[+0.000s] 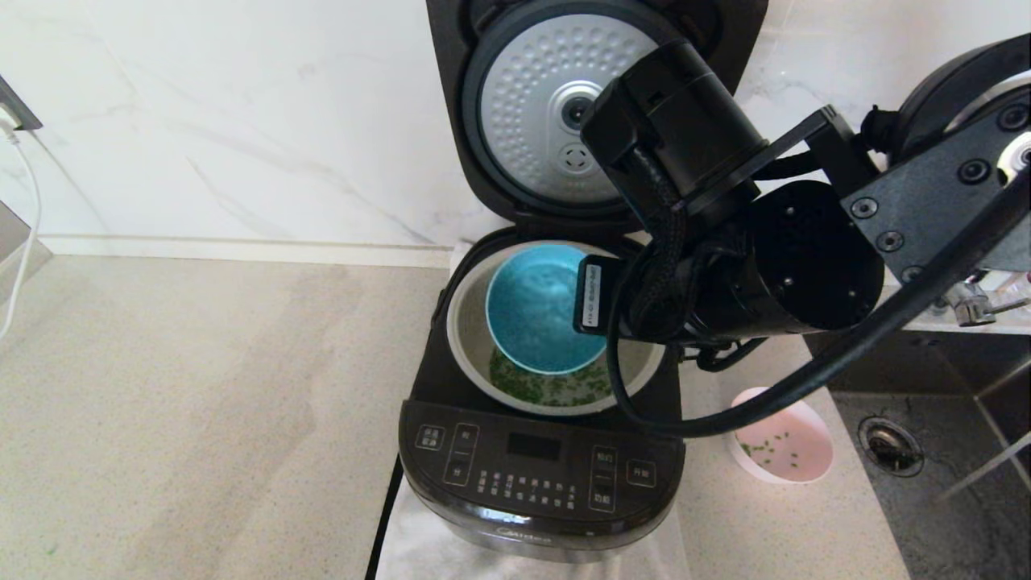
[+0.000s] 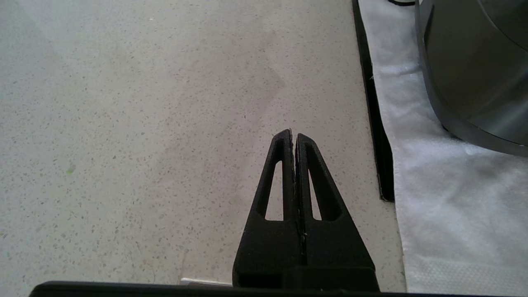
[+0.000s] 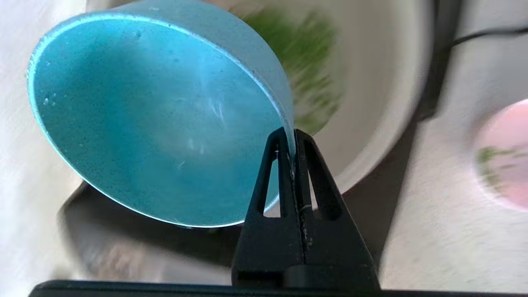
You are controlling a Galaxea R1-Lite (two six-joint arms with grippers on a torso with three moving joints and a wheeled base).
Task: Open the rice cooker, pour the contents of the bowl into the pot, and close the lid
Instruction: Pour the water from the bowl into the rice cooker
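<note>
Head view: right pincer (image 3: pixel 293 134) clamps glossy blue bowl's (image 1: pixel 536 308) rim over the pot (image 1: pixel 467 322), not yet emptied.

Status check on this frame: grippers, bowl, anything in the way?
Right gripper shut on blue bowl, tipped over pot. Lid up. Left gripper shut, parked. Nothing blocking.

My right arm (image 1: pixel 773 266) is matte black: fat cylindrical housings, a flat bracket with round screw heads, braided cable sleeve (image 1: pixel 664 242), thick smooth black cable (image 1: pixel 805 379) looping below, white label (image 1: pixel 592 296) with print. Both end effectors, right (image 3: pixel 291 136) and left (image 2: pixel 293 136), carry black triangular fingers with slotted cutouts.
</note>
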